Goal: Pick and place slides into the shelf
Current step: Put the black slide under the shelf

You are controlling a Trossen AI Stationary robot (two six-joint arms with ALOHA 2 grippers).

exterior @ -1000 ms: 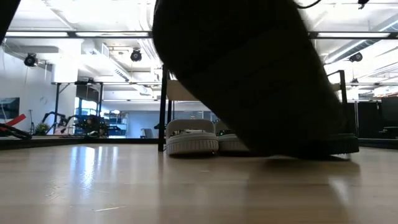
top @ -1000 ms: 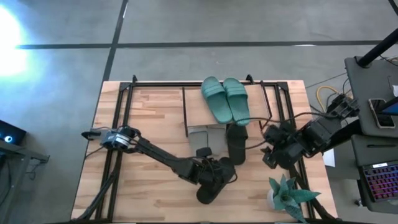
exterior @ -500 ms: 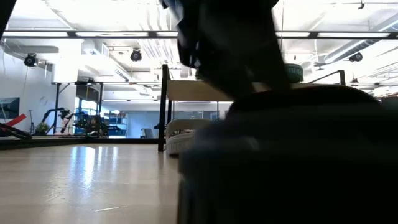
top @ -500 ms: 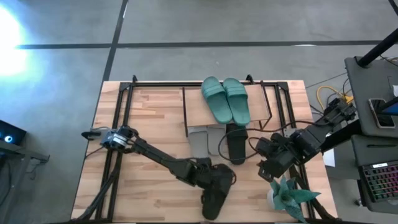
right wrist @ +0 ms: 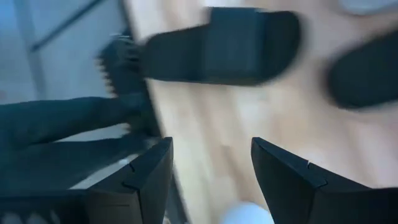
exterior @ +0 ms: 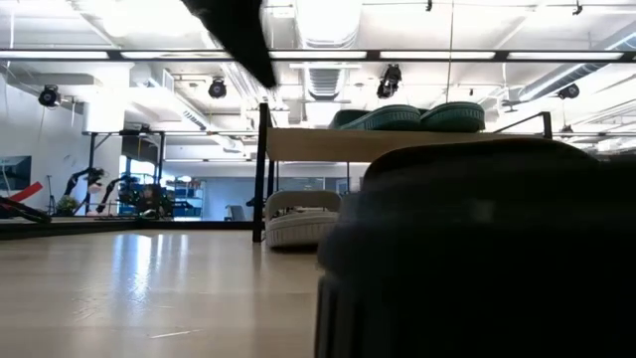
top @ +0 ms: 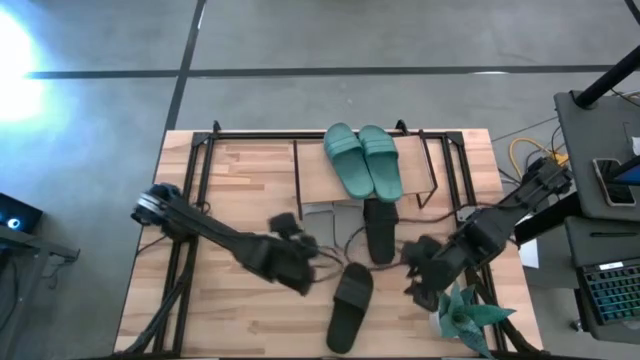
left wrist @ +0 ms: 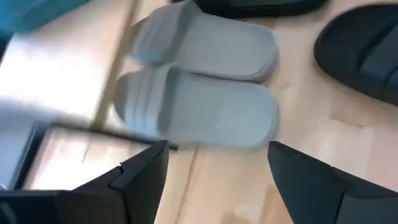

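Tabletop (top: 230, 170): left gripper (top: 300, 255), now spread and empty, has dropped one black slide (top: 348, 305) at 6 o'clock of the shelf (top: 320, 175), unshelved; right gripper (top: 418, 275) spread, empty

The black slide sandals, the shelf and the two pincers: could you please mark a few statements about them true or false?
1. The teal green pair of slide sandals lies on the light wooden plank top of the small wire-frame shelf. True.
2. The left pincer grips a black slide sandal. False: it is open and empty, and the near black slide sandal lies free on the wooden table.
3. The light grey pair of slide sandals sits below the shelf top. True.
4. Both black sandals lie on top of the shelf. False: the other black slide sandal lies on the table at the shelf's front, and the near one is farther out.
5. The right pincer holds a teal sandal. False: it is open, holding nothing.
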